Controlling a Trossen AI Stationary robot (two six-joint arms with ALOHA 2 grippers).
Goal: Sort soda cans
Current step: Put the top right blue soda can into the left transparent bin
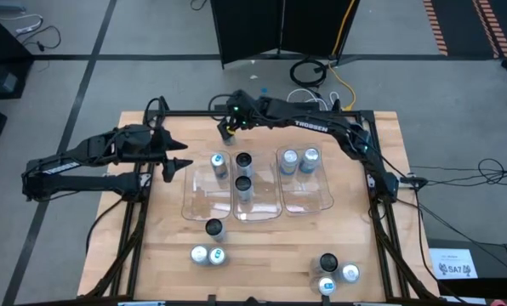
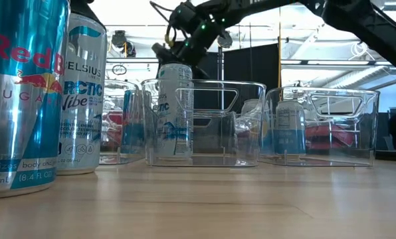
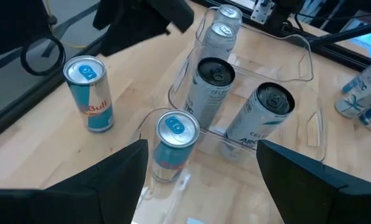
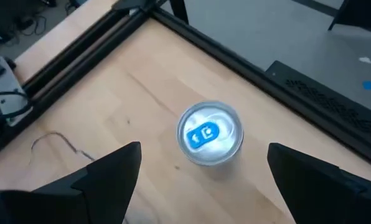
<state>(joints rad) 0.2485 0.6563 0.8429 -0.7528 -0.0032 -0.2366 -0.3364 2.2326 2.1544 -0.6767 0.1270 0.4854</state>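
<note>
A blue-topped Red Bull can (image 4: 210, 134) (image 3: 89, 93) stands upright on the bare table near the far edge. My right gripper (image 4: 204, 171) (image 1: 228, 129) hangs open above it, a finger on each side, touching nothing. My left gripper (image 3: 198, 180) (image 1: 183, 167) is open too, just left of the left tray. That tray holds one blue-topped can (image 3: 173, 140). Two dark-topped cans (image 3: 211, 87) (image 3: 266, 115) stand in the middle tray. The right tray holds two silver cans (image 1: 299, 159).
Three clear trays (image 1: 194, 204) sit side by side mid-table. Loose cans stand near the near edge: a dark-topped one (image 1: 213, 227), two blue-topped (image 1: 208, 255), and a group of three (image 1: 334, 274) at the near right. Black frame rails (image 4: 235, 62) border the far edge.
</note>
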